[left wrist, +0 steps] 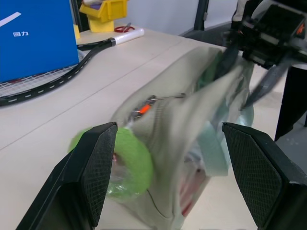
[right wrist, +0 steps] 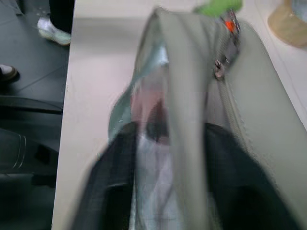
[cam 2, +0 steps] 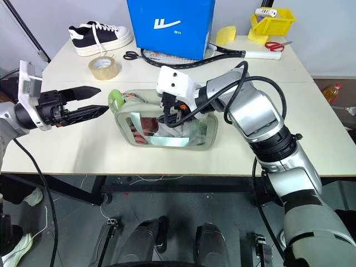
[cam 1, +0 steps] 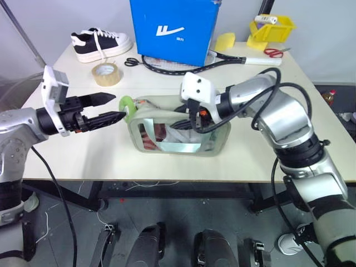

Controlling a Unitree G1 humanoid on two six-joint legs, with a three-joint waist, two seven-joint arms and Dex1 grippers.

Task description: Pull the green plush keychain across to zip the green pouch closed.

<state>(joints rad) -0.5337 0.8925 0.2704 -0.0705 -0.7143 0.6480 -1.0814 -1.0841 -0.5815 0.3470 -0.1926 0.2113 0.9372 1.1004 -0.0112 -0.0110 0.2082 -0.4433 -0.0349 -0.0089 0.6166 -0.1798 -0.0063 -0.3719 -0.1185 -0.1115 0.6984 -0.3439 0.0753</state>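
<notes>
The green pouch (cam 1: 219, 142) stands upright in the middle of the table, its clear window facing me with red and white contents behind it. The green plush keychain (cam 1: 127, 104) hangs at the pouch's left end, on the zipper pull. My left gripper (cam 1: 118, 105) is open and level, its fingertips just left of the keychain and apart from it; in the left wrist view the keychain (left wrist: 127, 163) sits between the two fingers (left wrist: 96, 163). My right gripper (cam 1: 192, 119) is open, straddling the top ridge of the pouch (right wrist: 187, 72) near its right half.
A blue box (cam 1: 172, 28) stands behind the pouch, with a racket (cam 1: 183, 65), black scissors (cam 1: 132, 62), a tan tape roll (cam 1: 107, 74) and a shoe (cam 1: 101, 43) around it. A yellow bin (cam 1: 272, 26) sits at the far right. The table's front edge (cam 1: 167, 179) is close.
</notes>
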